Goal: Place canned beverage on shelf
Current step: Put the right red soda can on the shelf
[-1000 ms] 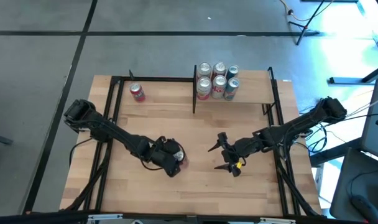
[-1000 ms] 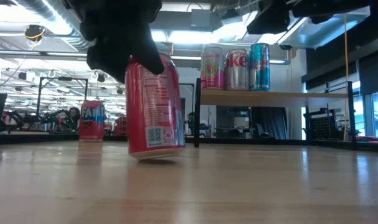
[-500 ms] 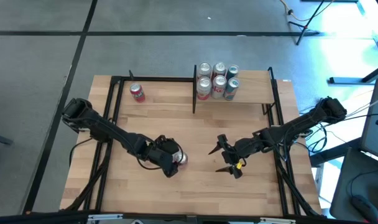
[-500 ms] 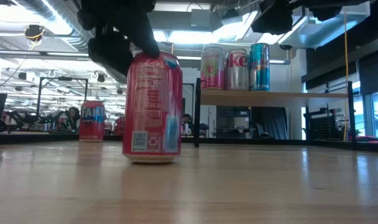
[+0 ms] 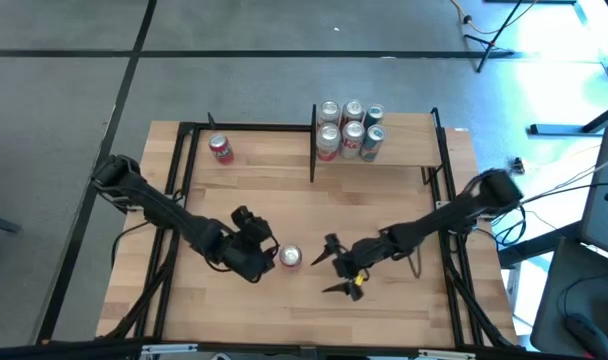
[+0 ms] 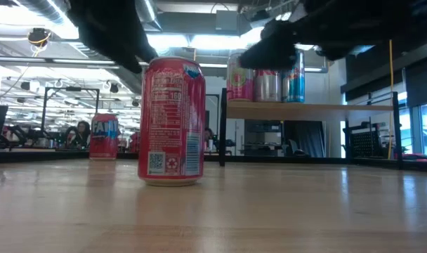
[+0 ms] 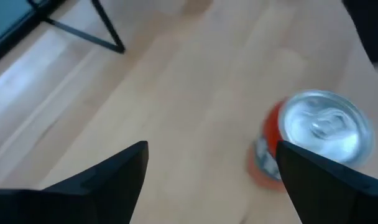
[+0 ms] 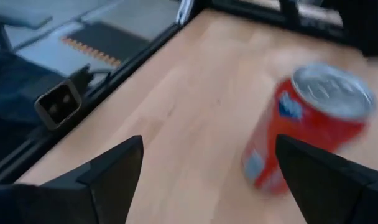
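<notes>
A red can (image 5: 290,258) stands upright on its base on the tabletop, mid-table; it also shows in the low view (image 6: 171,123). My left gripper (image 5: 257,245) is open and empty just to the can's left; in its wrist view the can (image 7: 313,146) lies off to one side of its fingers. My right gripper (image 5: 322,275) is open and empty just to the can's right, facing the can (image 8: 313,124). The shelf (image 5: 404,150), a raised light-wood board at the far side, holds several cans.
Another red can (image 5: 220,148) stands at the table's far left, also in the low view (image 6: 104,137). Thin black frame posts (image 5: 313,150) edge the shelf and black rails (image 5: 179,170) run along the table's sides. Bare wood lies near the front edge.
My left gripper has let go of the red can and drawn back toward the table's left edge. The can, tilted in its hold a second ago, now stands upright on the table. My right gripper has moved toward the table's left, close to the can, staying open.
</notes>
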Motion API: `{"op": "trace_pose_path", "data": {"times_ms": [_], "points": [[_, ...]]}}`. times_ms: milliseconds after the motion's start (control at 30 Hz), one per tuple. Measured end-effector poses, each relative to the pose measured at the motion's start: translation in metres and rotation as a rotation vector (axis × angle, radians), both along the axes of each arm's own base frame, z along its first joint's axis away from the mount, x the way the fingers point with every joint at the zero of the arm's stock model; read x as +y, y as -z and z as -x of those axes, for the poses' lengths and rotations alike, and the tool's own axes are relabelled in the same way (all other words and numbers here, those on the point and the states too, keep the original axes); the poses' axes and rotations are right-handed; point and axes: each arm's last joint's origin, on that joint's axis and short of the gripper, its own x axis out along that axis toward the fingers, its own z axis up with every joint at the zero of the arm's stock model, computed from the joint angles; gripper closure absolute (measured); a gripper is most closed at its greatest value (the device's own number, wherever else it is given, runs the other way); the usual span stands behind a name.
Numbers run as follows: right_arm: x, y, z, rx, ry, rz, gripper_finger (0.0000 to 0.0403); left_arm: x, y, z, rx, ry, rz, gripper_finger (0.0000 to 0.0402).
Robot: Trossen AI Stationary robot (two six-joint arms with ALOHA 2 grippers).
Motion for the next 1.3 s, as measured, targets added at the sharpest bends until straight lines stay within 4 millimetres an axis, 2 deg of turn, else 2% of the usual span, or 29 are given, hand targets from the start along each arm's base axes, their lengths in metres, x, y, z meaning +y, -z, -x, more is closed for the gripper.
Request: {"op": "trace_pose_path", "data": {"times_ms": [100, 267, 500, 733, 867, 1300], "points": [[0.007, 0.015, -0.018, -0.066, -0.011, 0.001, 0.0052, 0.006, 0.017, 0.004, 0.015, -0.039, -0.035, 0.0065], [0.019, 0.033, -0.041, -0.037, -0.072, 0.007, 0.0052, 0.02, 0.051, 0.022, 0.044, -0.127, -0.106, 0.0065], [0.028, 0.044, -0.061, -0.027, -0.077, 0.013, 0.0052, 0.024, 0.082, 0.027, -0.122, -0.154, -0.057, 0.0065], [0.025, 0.047, -0.063, -0.03, 0.042, 0.079, 0.0052, 0.015, 0.083, 0.018, -0.256, -0.04, 0.002, 0.0065], [0.023, 0.05, -0.062, -0.011, 0.074, 0.128, 0.0052, 0.008, 0.081, 0.018, -0.263, 0.028, 0.02, 0.0065], [0.015, 0.055, -0.053, 0.099, 0.18, 0.287, 0.0052, -0.01, 0.078, 0.024, -0.301, 0.083, 0.082, 0.0065]]}}
